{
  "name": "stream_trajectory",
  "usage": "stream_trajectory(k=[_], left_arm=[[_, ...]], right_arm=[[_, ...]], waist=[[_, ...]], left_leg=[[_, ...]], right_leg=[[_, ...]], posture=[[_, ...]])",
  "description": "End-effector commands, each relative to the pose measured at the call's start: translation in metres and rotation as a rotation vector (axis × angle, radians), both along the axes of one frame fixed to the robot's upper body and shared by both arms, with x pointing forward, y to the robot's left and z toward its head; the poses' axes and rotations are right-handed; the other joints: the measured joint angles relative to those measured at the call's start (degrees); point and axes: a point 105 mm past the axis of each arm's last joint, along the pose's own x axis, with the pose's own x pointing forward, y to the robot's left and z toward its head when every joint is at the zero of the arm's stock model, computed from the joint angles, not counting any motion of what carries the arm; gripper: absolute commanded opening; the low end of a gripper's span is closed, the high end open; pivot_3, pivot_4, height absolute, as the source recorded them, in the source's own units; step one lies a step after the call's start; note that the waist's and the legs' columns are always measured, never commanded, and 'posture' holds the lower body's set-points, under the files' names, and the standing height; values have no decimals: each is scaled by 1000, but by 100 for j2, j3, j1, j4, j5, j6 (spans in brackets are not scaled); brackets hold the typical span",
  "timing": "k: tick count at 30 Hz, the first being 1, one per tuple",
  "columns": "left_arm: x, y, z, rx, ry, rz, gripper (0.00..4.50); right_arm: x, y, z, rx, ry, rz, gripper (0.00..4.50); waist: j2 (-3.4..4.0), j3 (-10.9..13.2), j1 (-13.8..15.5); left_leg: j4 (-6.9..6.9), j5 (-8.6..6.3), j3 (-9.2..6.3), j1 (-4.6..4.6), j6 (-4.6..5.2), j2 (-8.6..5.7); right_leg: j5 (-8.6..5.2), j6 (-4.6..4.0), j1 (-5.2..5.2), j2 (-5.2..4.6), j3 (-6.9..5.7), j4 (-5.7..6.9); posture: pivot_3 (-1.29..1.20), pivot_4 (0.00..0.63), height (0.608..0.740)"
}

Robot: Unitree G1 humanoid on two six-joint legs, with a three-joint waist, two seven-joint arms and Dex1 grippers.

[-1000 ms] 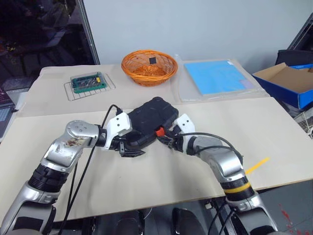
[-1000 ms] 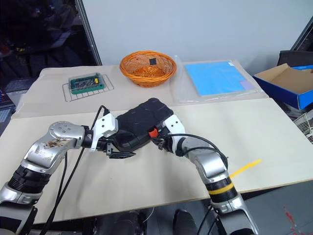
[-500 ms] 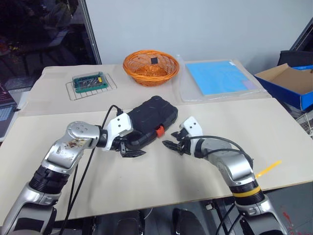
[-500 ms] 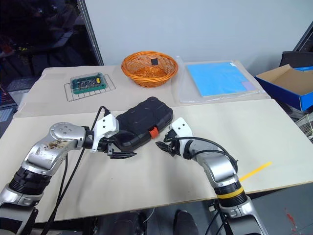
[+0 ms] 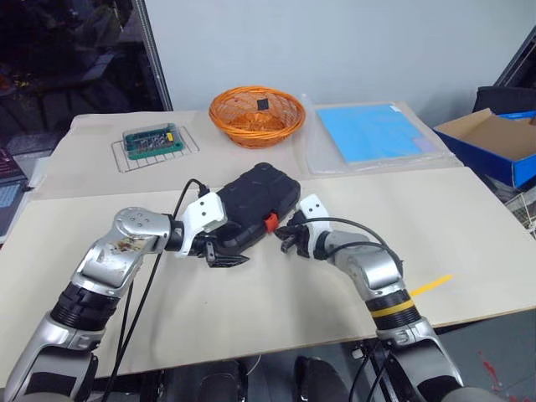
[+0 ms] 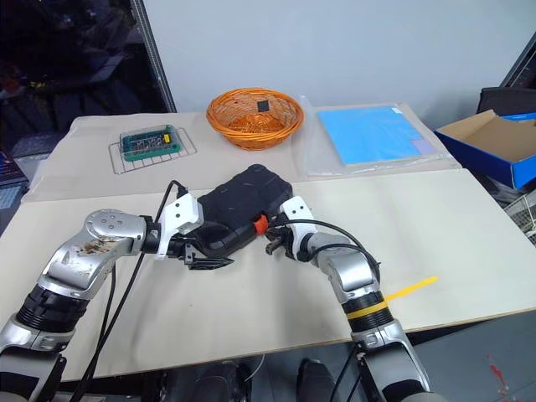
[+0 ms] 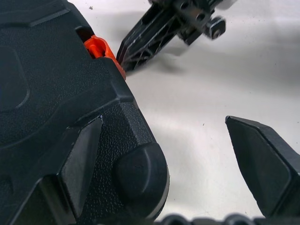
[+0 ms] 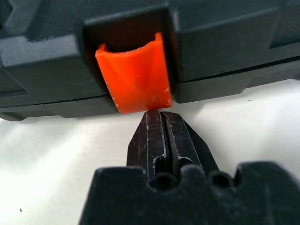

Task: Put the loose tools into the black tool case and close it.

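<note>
With the case (image 5: 255,204) lid down, we judge latching underway: clenched right claw (image 8: 160,123) at the orange latch (image 8: 134,78) must push it home; left claw (image 5: 224,257) released at seven o'clock of the case.

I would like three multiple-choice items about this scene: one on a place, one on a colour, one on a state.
1. Where do the shut fingertips of the right gripper stand?
A. At the lower edge of the latch
B. Inside the wicker basket
C. On the blue mat

2. What colour is the latch on the black moulded plastic tool case?
A. Green
B. Orange
C. Blue

3. How is the left gripper?
A. Shut on a screwdriver
B. Shut with nothing in it
C. Open, one finger on the case's corner

Answers:
1 A: the right wrist view shows the tips just under the latch.
2 B: both wrist views show it orange.
3 C: the left wrist view shows its fingers spread wide.
</note>
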Motion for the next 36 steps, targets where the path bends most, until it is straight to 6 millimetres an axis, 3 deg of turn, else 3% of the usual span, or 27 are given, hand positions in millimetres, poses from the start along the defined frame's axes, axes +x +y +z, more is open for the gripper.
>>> stream_trajectory(k=[1, 8, 12, 20, 26, 36], left_arm=[[-3, 6, -28, 49, 100, 38, 4500], [-3, 8, -30, 51, 101, 46, 4500], [-3, 8, -30, 52, 99, 48, 4500], [-5, 10, -30, 54, 98, 55, 4500], [-6, 10, -31, 50, 101, 63, 4500], [-6, 8, -35, 46, 108, 79, 4500]], right_arm=[[-23, -1, 26, 43, -72, 101, 128], [-31, -8, 34, 89, -62, 117, 128], [-14, -1, 49, 160, -113, 74, 128], [12, 7, 53, 204, -160, -12, 128], [8, 13, 12, 78, -91, -6, 128], [0, 30, -22, -57, -110, 52, 128]], waist=[[1, -1, 6], [3, -4, 3], [4, -4, 1], [6, -6, -3], [17, -17, -32], [36, -89, -67]], left_leg=[[-1, -1, 0, -2, 3, -1], [0, -11, 0, 4, -5, 4], [0, -12, 0, 4, -7, 5], [-2, -11, 0, 3, -5, 1], [-4, -12, 0, 34, -7, 7], [-15, -19, 4, 55, -17, 23]], right_leg=[[0, 0, 0, -1, 0, -2], [-4, 2, 4, -1, -1, -6], [-4, 2, -2, -2, -2, -6], [-4, 0, -1, -1, -2, -6], [-5, -2, 6, 0, -1, -5], [-11, -10, 13, 1, -1, -6]], posture=[[0, 150, 740], [0, 150, 740], [0, 150, 740], [0, 150, 740], [0, 150, 740], [0, 150, 740]])
